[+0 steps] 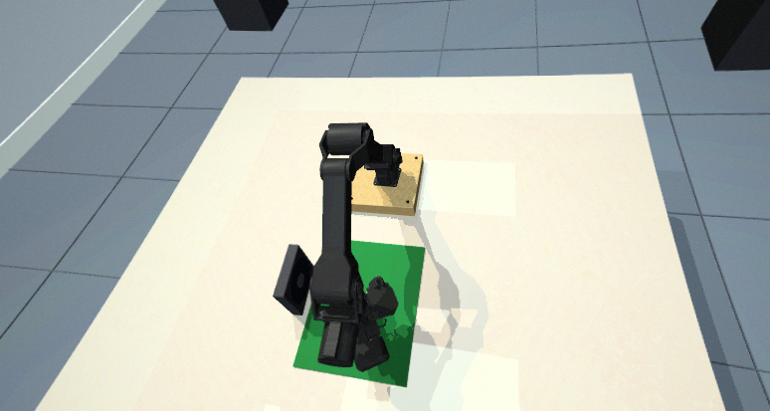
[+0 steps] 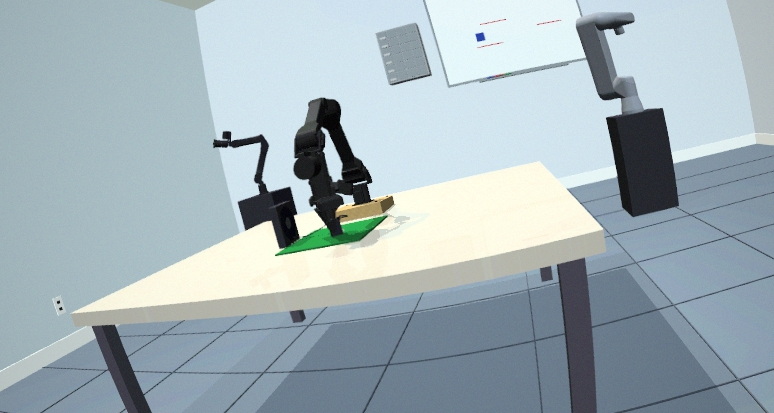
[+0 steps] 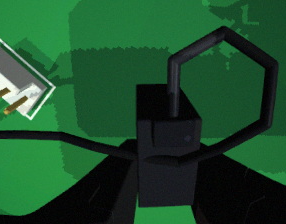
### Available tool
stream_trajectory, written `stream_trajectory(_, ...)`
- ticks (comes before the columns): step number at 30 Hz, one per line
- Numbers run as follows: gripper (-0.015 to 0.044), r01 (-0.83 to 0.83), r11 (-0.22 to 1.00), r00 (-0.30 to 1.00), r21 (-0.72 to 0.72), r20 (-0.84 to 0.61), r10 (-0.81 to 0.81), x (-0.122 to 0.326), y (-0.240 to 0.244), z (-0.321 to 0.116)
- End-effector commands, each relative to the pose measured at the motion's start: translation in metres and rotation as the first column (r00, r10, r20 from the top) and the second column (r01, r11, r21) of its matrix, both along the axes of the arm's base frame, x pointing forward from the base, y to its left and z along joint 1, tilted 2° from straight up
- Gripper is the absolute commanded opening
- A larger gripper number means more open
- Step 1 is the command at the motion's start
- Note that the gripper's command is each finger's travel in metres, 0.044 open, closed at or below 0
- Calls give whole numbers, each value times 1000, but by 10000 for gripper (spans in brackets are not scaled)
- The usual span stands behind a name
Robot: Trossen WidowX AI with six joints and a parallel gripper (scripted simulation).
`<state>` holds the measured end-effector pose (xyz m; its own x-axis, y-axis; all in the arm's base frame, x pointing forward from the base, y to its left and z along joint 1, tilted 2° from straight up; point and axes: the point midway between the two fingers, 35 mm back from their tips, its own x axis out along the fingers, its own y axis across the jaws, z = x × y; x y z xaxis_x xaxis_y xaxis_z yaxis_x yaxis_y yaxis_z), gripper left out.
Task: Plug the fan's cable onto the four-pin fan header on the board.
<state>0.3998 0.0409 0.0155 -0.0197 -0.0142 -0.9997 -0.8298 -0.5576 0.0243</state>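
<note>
"Where's the plug?"

"The plug [image 3: 168, 182] is over the green board [image 1: 387, 263] [image 2: 308, 242] [image 3: 99, 25], apart from the white header [image 3: 25, 82], whose pins show at the wrist view's left edge. The jaws [image 1: 375, 327] [image 2: 335, 232] look clamped on its two sides, though the outer views are too dark to confirm the contact."

"So, straight up?"

"I'd make sure of the grip first, then lift gently and upright. A crooked hold would carry through to the pins."

"And the cable [image 3: 272, 95]?"

"It loops above the plug and runs off left. Leave slack towards the fan [image 1: 293, 282] [image 2: 285, 223], and keep that loop from snagging a finger."

"Then the header?"

"It sits at a slant to the plug, so turn the wrist to match before lowering. Line up the sockets, push straight down until seated, then open wide and back off upward."
</note>
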Motion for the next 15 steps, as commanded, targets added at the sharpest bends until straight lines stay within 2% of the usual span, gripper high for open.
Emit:
stream_trajectory(1,0,-2,1000,1000,6,14,2,4,1,34)
stream_trajectory(8,0,-25,1000,1000,7,12,25,1,0,44)
stream_trajectory(15,0,-253,967,967,9,9,253,-19,-5,45)
